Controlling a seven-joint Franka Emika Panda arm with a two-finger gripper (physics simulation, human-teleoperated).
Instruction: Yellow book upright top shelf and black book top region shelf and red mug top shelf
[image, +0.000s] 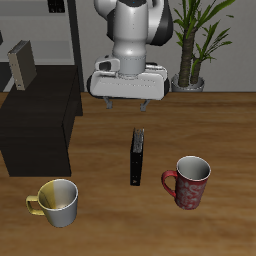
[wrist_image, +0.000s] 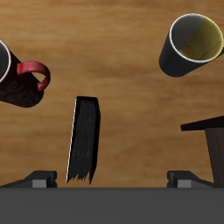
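Standing upright on the shelf (image: 45, 110) top, far back: yellow book (image: 20, 66). Black book (image: 137, 156) stands on edge on table betw shelf and red mug (image: 190, 182). Gripper (image: 128, 102) hovers above black book, fingers apart, holding nothing. Cream mug (image: 58, 201) nr front edge.

Exterior view looks down from the front; wrist view looks straight down; both show the black book (image: 137, 156) (wrist_image: 84, 140)
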